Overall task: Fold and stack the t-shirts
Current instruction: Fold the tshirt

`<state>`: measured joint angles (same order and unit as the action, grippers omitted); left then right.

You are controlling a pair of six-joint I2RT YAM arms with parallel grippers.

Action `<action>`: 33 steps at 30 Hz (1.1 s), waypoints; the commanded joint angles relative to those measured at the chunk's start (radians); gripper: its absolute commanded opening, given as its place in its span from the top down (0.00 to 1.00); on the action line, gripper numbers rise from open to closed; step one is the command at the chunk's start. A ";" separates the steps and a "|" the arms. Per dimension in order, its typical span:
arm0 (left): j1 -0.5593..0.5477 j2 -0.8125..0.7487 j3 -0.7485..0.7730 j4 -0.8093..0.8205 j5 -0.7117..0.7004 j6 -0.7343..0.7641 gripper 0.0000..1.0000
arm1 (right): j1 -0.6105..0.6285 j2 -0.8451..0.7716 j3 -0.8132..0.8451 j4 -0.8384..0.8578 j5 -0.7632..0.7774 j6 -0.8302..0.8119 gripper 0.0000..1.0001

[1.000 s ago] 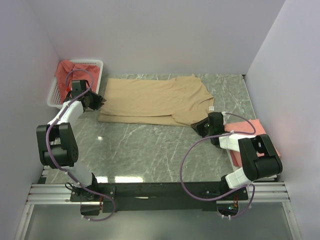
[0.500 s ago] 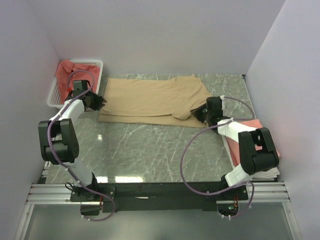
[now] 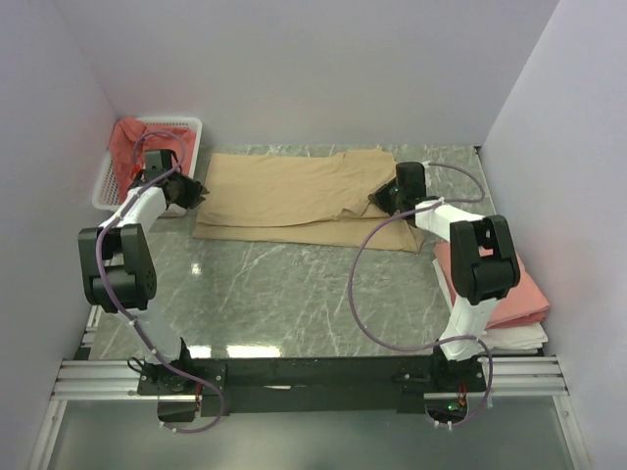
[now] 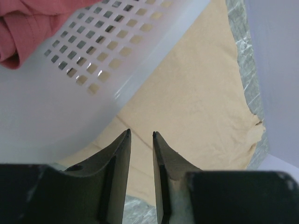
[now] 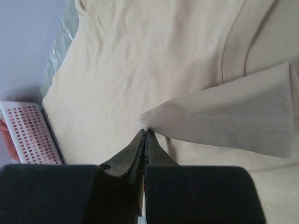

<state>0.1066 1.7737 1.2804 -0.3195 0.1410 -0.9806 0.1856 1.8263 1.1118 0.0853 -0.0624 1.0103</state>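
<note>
Here, the folding of the tan shirt (image 3: 284, 191) was judged to be the step in hand. The shirt was spread across the far half of the table (image 3: 294, 284), with its left edge just beside the basket (image 3: 102, 196).

The right claw (image 5: 145, 134) was closed on the hem corner of one sleeve (image 5: 229, 119). The sleeve was held raised and turned in over the body of the shirt. The left claw (image 4: 141, 135) was held partly open with nothing between its jaws. It was poised over the left edge of the shirt, close to the basket wall.

A red shirt (image 3: 125, 142) was lying in the basket. A pink stack (image 3: 514, 294) of folded shirts was set at the right edge of the table, apart from the tan shirt.

The sleeve fold was judged not yet finished. For the next move, the pinched sleeve would need to be carried inward and laid flat on the body. The grip should be released only once the cloth is resting. The left claw would need to be lowered and closed on the cloth edge, and the basket wall should be avoided. Because the cloth is soft, the layers beneath could be dragged out of line.
</note>
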 commanded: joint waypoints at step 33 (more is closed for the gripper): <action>-0.050 0.079 0.111 -0.041 -0.087 0.036 0.66 | -0.046 0.108 0.260 -0.062 -0.001 -0.231 0.42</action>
<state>0.0608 1.8786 1.3746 -0.3576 0.0772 -0.9649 0.1459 2.0167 1.3827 0.0723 -0.1108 0.8459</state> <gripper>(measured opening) 0.335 0.587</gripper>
